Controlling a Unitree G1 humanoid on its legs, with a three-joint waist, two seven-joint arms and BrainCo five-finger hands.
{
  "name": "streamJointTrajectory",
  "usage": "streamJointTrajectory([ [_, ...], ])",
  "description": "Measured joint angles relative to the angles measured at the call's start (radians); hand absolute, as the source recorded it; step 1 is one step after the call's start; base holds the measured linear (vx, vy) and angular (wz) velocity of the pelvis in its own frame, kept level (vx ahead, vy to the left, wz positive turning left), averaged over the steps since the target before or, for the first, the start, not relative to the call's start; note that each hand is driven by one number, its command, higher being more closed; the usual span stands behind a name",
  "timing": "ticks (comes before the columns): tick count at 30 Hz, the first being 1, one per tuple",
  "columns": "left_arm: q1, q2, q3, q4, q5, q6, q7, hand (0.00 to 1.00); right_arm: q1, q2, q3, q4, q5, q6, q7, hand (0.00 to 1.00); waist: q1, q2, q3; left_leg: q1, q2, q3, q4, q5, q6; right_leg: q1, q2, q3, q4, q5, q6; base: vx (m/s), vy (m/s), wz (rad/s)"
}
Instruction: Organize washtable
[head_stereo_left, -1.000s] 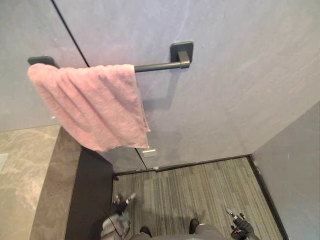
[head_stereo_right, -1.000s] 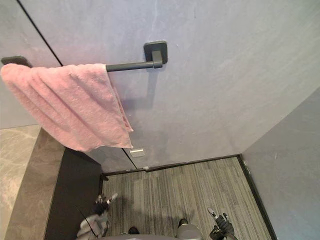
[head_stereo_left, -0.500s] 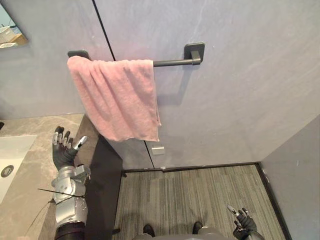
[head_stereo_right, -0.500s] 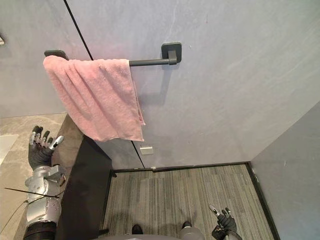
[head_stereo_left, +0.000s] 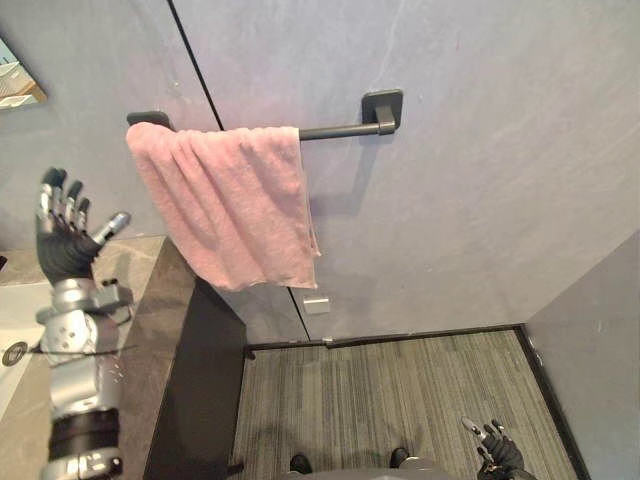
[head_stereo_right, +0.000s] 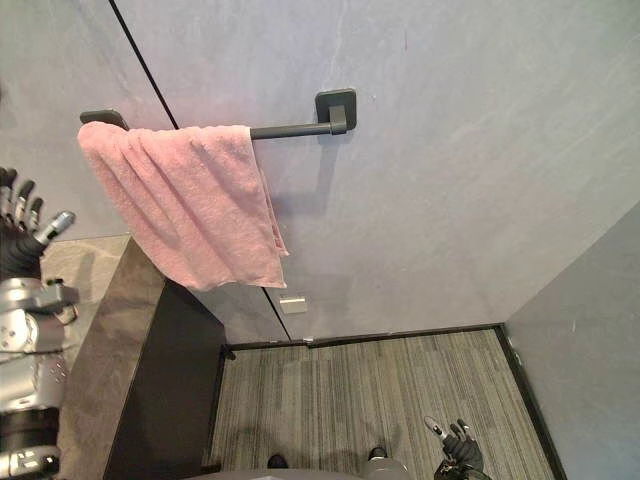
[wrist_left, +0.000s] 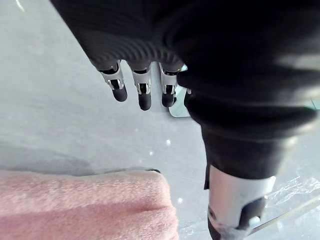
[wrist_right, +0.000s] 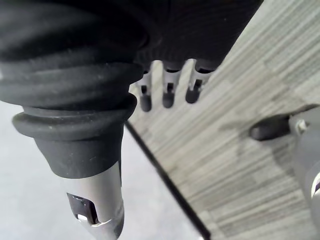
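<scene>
A pink towel (head_stereo_left: 232, 208) hangs bunched over the left part of a dark wall bar (head_stereo_left: 338, 129). My left hand (head_stereo_left: 62, 247) is raised with straight, spread fingers to the left of the towel, above the marble counter (head_stereo_left: 150, 330), holding nothing. In the left wrist view the towel (wrist_left: 85, 205) lies just past the fingers (wrist_left: 144, 95), apart from them. My right hand (head_stereo_left: 495, 455) hangs low over the striped floor, fingers relaxed and empty.
A white sink basin (head_stereo_left: 12, 335) with a drain sits at the counter's far left. The counter's dark side panel (head_stereo_left: 200, 390) drops to a grey striped floor (head_stereo_left: 390, 400). A grey wall (head_stereo_left: 590, 380) closes in the right side. A mirror corner (head_stereo_left: 15, 85) shows upper left.
My left hand has risen from counter height to the level of the towel's lower half. The camera shifted a little. The towel and right hand stay as they were.
</scene>
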Motion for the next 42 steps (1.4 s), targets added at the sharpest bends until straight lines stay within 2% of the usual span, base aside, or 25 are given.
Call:
streamJointTrajectory([
  [4, -0.053, 0.013, -0.01, 0.039, -0.019, -0.001, -0.02, 0.0, 0.008, -0.002, 0.005, -0.018, 0.0, 0.0, 0.0, 0.0, -0.004, 0.001, 0.0, -0.019, 0.002, 0.016, 0.0, 0.0, 0.0, -0.024, 0.004, 0.016, -0.01, 0.008, -0.003, 0.0, 0.004, -0.14],
  [12, -0.175, 0.061, -0.115, 0.156, -0.071, 0.003, -0.026, 0.0, 0.042, -0.002, 0.018, -0.032, -0.002, 0.0, 0.0, 0.0, -0.016, -0.002, 0.003, -0.044, 0.003, 0.039, 0.0, 0.0, 0.0, -0.065, 0.009, 0.046, -0.011, 0.016, -0.006, 0.04, -0.005, -0.11],
  [16, -0.183, 0.093, -0.128, 0.178, -0.098, 0.003, -0.043, 0.0, 0.039, -0.002, 0.019, -0.037, -0.002, 0.0, 0.001, 0.0, -0.007, -0.007, 0.016, -0.056, 0.003, 0.044, 0.0, 0.0, 0.0, -0.085, 0.01, 0.055, -0.009, 0.02, -0.007, 0.01, -0.005, -0.08],
  [21, -0.241, 0.1, -0.135, 0.244, -0.12, -0.026, -0.043, 0.0, 0.039, -0.002, 0.058, -0.069, -0.003, -0.001, 0.001, 0.0, 0.001, -0.016, 0.046, -0.081, 0.002, 0.058, 0.0, 0.0, -0.001, -0.124, 0.009, 0.074, -0.001, 0.028, -0.006, -0.04, 0.002, -0.09],
  [25, -0.26, 0.121, -0.162, 0.315, -0.12, -0.015, -0.043, 0.0, 0.026, -0.001, 0.059, -0.081, -0.002, -0.002, 0.001, 0.0, 0.003, -0.016, 0.067, -0.113, 0.001, 0.084, 0.0, -0.002, -0.008, -0.172, 0.008, 0.101, 0.006, 0.038, 0.001, -0.03, 0.005, -0.18],
  [28, -0.259, 0.12, -0.16, 0.319, -0.139, -0.038, -0.043, 0.0, 0.029, 0.001, 0.062, -0.081, -0.002, -0.003, 0.0, 0.0, 0.007, -0.021, 0.087, -0.12, 0.0, 0.098, 0.0, -0.001, -0.009, -0.187, 0.008, 0.116, 0.005, 0.051, -0.004, 0.0, 0.001, -0.13],
  [36, -0.258, 0.12, -0.176, 0.36, -0.137, -0.038, -0.062, 0.0, 0.027, 0.003, 0.119, -0.081, -0.003, -0.005, 0.001, 0.0, 0.008, -0.025, 0.103, -0.119, -0.002, 0.105, 0.0, -0.001, -0.01, -0.191, 0.007, 0.123, 0.006, 0.054, -0.004, 0.01, 0.0, -0.02],
  [39, -0.258, 0.121, -0.206, 0.394, -0.13, 0.018, -0.067, 0.0, 0.019, 0.002, 0.127, -0.081, -0.006, -0.005, 0.002, 0.0, 0.012, -0.027, 0.113, -0.12, -0.004, 0.127, 0.0, -0.001, -0.01, -0.204, 0.008, 0.145, 0.004, 0.061, 0.005, 0.01, 0.002, -0.2],
  [41, -0.258, 0.12, -0.273, 0.412, -0.093, 0.062, -0.09, 0.0, -0.006, 0.002, 0.129, -0.082, -0.011, -0.005, 0.002, 0.0, -0.009, -0.028, 0.14, -0.12, -0.009, 0.136, 0.0, 0.0, -0.008, -0.209, 0.006, 0.156, 0.003, 0.069, 0.002, 0.03, 0.014, -0.19],
  [42, -0.258, 0.117, -0.288, 0.412, -0.083, 0.074, -0.099, 0.0, -0.012, 0.003, 0.13, -0.082, -0.011, -0.005, 0.002, 0.0, -0.009, -0.033, 0.145, -0.121, -0.01, 0.147, 0.0, 0.002, -0.004, -0.217, 0.006, 0.167, 0.003, 0.072, 0.001, 0.03, 0.012, -0.27],
])
